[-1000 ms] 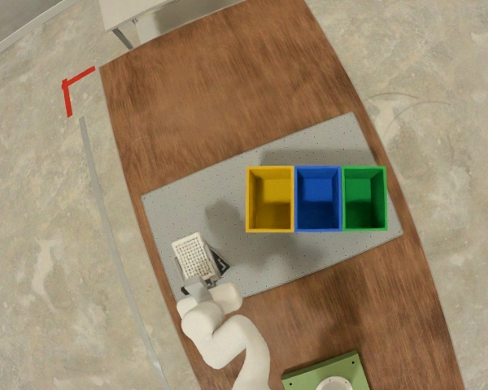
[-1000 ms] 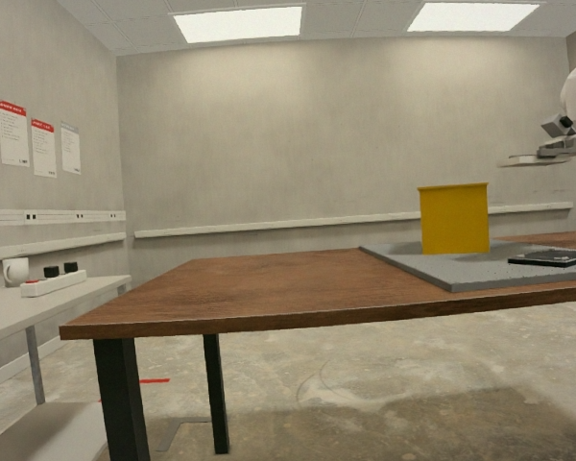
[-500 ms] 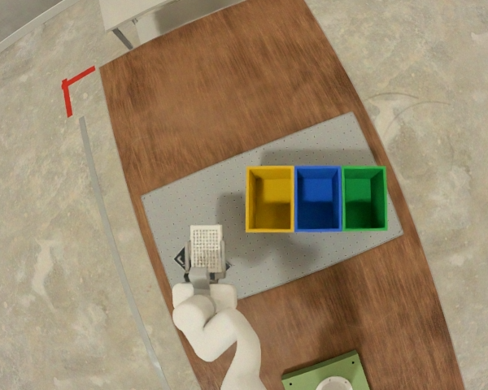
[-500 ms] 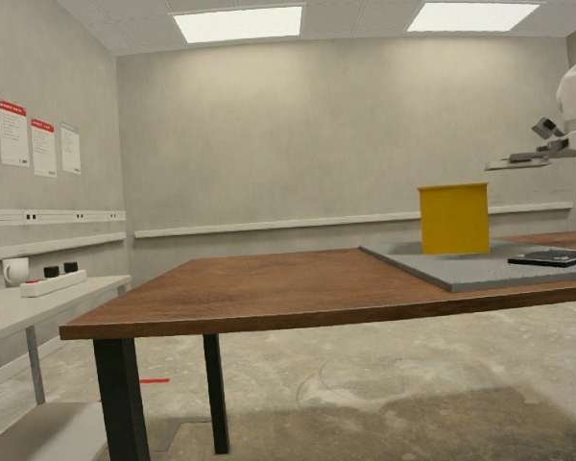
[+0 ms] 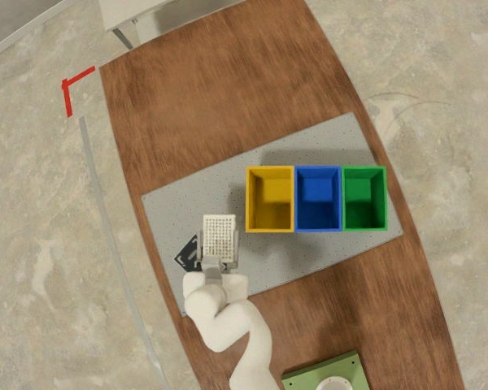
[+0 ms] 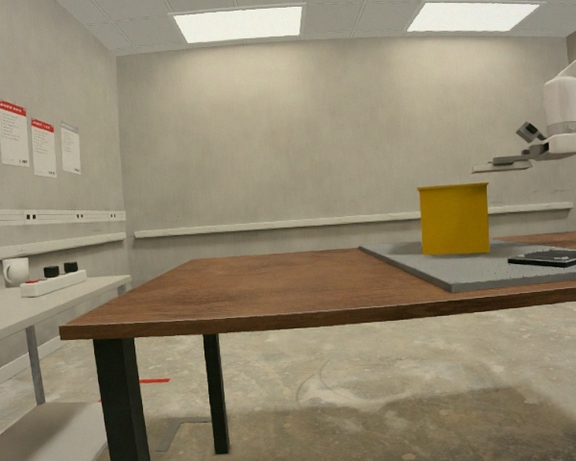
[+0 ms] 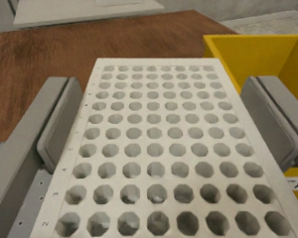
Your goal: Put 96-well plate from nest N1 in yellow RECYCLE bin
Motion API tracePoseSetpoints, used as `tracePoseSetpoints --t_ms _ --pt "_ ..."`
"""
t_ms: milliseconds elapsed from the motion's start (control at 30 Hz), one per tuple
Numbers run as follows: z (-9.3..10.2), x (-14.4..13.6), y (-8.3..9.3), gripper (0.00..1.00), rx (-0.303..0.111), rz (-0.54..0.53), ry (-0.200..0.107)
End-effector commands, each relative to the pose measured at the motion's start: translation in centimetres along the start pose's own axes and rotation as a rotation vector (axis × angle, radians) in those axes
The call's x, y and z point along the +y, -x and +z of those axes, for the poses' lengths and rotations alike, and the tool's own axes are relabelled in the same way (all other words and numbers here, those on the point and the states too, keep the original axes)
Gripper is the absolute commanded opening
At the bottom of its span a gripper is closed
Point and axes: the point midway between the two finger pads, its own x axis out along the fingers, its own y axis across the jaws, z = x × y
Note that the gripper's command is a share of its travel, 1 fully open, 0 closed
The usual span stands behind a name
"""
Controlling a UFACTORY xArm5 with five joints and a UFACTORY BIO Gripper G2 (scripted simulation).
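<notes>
The white 96-well plate [image 5: 219, 235] [image 6: 478, 169] [image 7: 163, 119] is held level, wells up, between the two grey fingers of my gripper [image 5: 218, 243] [image 6: 512, 160] [image 7: 165, 121], which is shut on its long sides. In the exterior view the plate hangs higher than the rim of the yellow bin [image 5: 249, 201] [image 6: 454, 218] [image 7: 253, 55]. In the top view it is left of that bin, partly over the dark plate nest [image 5: 187, 254] [image 6: 551, 255]. The yellow bin stands upright; its inside looks empty from above. Its label is not readable.
The blue bin [image 5: 317, 188] and the green bin [image 5: 359, 188] stand upright in a row to the right of the yellow one, side by side on the grey perforated board [image 5: 193, 188] [image 6: 417, 270]. A green base plate [image 5: 328, 369] lies at the bottom of the top view.
</notes>
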Motion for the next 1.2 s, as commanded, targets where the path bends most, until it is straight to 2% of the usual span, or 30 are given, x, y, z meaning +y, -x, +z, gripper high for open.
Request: tracePoseSetpoints --t_ms 0,1167 --pt "0.1 -1.3 -1.3 0.0 -0.001 0.0 -0.005" --pt "-0.2 -9.3 -7.8 0.0 -0.001 0.0 -0.004"
